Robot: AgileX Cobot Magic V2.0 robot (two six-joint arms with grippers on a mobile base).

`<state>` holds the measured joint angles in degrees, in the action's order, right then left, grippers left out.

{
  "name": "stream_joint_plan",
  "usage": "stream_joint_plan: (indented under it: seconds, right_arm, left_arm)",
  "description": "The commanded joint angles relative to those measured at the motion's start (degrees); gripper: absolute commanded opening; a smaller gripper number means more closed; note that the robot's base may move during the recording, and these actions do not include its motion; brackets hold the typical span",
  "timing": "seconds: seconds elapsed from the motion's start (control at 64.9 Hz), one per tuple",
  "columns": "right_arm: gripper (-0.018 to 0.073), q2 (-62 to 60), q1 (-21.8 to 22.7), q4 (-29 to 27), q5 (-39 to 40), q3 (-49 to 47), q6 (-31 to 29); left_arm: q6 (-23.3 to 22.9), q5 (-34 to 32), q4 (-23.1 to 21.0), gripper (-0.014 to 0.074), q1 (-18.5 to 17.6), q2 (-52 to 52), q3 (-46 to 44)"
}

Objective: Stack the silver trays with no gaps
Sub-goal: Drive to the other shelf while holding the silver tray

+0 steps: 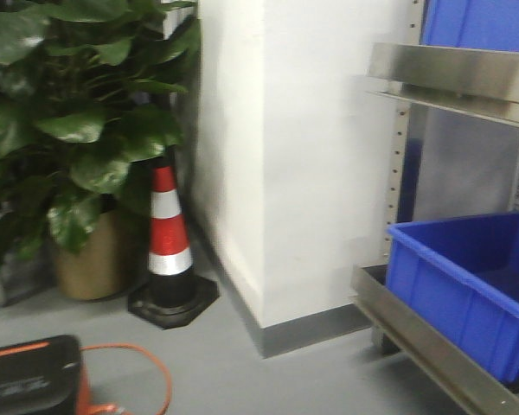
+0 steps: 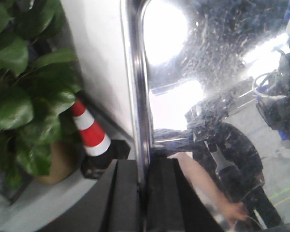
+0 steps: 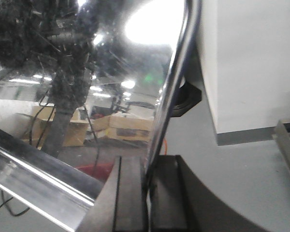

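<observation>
Evidently the job is in its carrying stage rather than its finish. On the left, the left gripper [image 2: 144,169] has its black pads pinched tight on the thin rolled rim of a silver tray [image 2: 212,77], whose mirror-like face stands on edge and fills the right of that wrist view, with a potted plant [image 2: 24,96] and a striped traffic cone [image 2: 89,130] on the floor beyond it. The front view shows that same plant and cone, then a white pillar [image 1: 285,156], then a steel rack [image 1: 450,73] with a blue bin [image 1: 467,277] on its lower shelf; neither arm nor any tray appears there, and no pile of trays is in sight. On the right, the right gripper [image 3: 147,181] is likewise clamped on a rolled rim, the tray face spreading to its left. One tray held by opposite rims would fit both wrist views, though that cannot be settled. A bright steel strip [image 3: 38,169] at the lower left of the right wrist view may be a second tray or a shelf edge; it is too cropped to tell. Judged from this, gripping is done, while setting the tray onto a shelf of the rack is all left to do.
</observation>
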<state>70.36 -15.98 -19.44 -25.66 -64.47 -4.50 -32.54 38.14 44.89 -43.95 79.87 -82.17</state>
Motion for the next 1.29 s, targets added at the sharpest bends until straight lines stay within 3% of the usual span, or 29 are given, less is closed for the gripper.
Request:
stream_joint_plan:
  seconds: [0.0, 1.278]
  right_arm:
    - [-0.0067, -0.71, 1.56, 5.49, -0.84, 0.11, -0.94]
    - [-0.0067, -0.71, 1.56, 5.49, -0.84, 0.11, -0.94]
  left_arm:
    - [0.37, 5.39, 7.11, -0.0020, 1.52, -1.66, -0.63]
    - [0.37, 5.39, 7.11, -0.0020, 1.52, -1.66, -0.63]
